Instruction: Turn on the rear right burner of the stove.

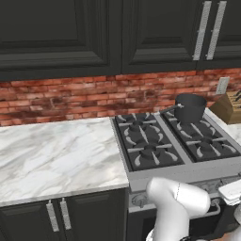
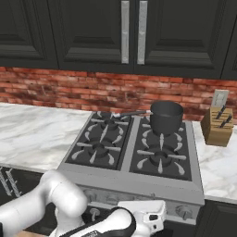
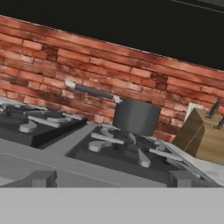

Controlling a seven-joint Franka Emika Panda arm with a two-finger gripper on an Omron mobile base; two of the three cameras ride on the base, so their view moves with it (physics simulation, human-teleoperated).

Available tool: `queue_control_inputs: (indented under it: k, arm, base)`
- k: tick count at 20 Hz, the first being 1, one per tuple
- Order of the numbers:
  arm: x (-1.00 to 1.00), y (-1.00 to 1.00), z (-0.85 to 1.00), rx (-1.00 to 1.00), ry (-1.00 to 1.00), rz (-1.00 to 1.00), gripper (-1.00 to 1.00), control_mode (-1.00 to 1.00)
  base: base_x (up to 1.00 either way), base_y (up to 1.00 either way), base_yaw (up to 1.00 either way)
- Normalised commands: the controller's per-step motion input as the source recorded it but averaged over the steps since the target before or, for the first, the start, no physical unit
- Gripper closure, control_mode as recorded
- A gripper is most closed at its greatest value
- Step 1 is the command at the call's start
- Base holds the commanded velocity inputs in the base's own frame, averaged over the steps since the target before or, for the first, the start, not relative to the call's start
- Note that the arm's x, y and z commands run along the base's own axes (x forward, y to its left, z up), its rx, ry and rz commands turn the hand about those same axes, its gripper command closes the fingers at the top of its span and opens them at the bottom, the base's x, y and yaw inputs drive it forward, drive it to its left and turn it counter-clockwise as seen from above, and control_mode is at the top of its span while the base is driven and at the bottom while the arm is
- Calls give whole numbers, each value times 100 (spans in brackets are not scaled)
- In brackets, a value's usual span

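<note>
The stove (image 1: 183,172) (image 2: 132,183) is a steel gas range with two black grates. A dark grey saucepan (image 1: 190,108) (image 2: 166,115) (image 3: 135,116) stands on the rear right burner (image 2: 159,133) and hides its cap, so just the grate prongs around it show. My gripper (image 3: 112,180) hangs low in front of the range, level with its top front edge, looking across the right grate at the pan. It is open: the fingertips (image 3: 43,178) stand far apart with nothing between them. Round silver knobs (image 1: 139,201) (image 2: 184,211) line the front panel beside my hand.
A wooden knife block (image 1: 229,107) (image 2: 217,126) (image 3: 203,135) stands on the counter right of the range. Marble counter (image 1: 56,155) stretches to the left. A red brick wall (image 2: 69,90) and dark upper cabinets (image 1: 117,33) close the back.
</note>
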Motion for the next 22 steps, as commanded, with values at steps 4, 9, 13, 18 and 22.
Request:
queue_control_inputs:
  k: [4,9,13,18,22]
  arm:
    - [-16,-23,-36,5,-4,0,-100,-100]
    - [-14,-25,-22,3,0,0,-100,-100]
    - [-9,-10,-16,0,0,0,-100,-100]
    - [0,0,-38,1,0,1,-100,-100]
    - [0,0,-25,6,0,0,-100,-100]
  base:
    - [0,0,0]
    - [0,0,0]
    - [0,0,0]
    - [0,0,0]
    - [0,0,0]
